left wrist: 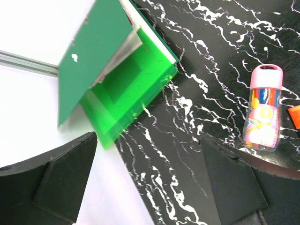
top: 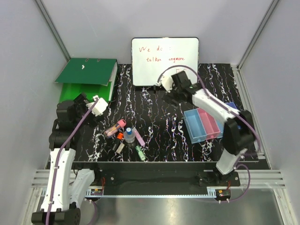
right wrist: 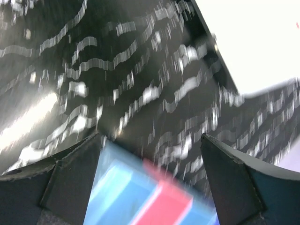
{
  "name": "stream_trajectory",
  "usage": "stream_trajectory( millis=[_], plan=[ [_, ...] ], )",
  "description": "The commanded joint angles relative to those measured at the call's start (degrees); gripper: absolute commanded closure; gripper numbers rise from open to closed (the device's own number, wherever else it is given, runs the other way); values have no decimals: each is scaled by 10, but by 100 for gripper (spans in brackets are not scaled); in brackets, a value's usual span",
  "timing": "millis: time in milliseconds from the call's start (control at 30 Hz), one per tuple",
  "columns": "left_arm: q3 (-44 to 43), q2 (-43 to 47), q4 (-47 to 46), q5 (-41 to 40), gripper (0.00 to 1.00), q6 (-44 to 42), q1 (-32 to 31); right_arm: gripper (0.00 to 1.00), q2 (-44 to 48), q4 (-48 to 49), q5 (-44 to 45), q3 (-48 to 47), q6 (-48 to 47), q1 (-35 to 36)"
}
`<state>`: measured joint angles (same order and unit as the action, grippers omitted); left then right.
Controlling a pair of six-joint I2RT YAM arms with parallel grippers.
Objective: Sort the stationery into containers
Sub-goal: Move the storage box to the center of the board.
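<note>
On the bench [top: 164, 140], toward its front, lies the stationery [top: 127, 137]. Its pink-capped tube [top: 115, 128] slants toward my left jaws, which stand apart and empty just behind-left of it, on the nearer arm. Rightward sit the bins [top: 197, 125]; beyond them my right jaws, apart and empty, hover by the whiteboard [top: 164, 56].

I work in a lab test box. Plain grey walls [top: 140, 18] and metal bars [top: 50, 23] close me in. My left arm [top: 61, 164] and right arm [top: 211, 105] are bolted to a rail [top: 159, 195] by a black streaky table [top: 164, 131].
</note>
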<state>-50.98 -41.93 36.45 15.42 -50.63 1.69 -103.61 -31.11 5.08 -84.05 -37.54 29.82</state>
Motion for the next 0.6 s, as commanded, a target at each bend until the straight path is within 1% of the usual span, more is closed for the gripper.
stream_trajectory(
  millis=[0, 67, 100, 233, 367, 567],
  plan=[
    [7, 33, -9, 19, 1, -36, -2, 6, 126, -32, 48, 92, 101, -24],
    [6, 42, 1, 20, 1, -46, -2, 5, 142, -41, 75, 121, 122, -46],
    [5, 44, 4, 18, 1, -48, -2, 5, 154, -45, 78, 129, 128, -73],
    [4, 58, 13, 15, 1, -52, -2, 6, 151, -56, 79, 151, 145, -132],
    [-2, 66, 27, 15, 1, -53, -3, 8, 143, -57, 71, 158, 151, -169],
    [-16, 68, 36, 8, 1, -58, -3, 11, 138, -57, 64, 173, 155, -201]
  ],
)
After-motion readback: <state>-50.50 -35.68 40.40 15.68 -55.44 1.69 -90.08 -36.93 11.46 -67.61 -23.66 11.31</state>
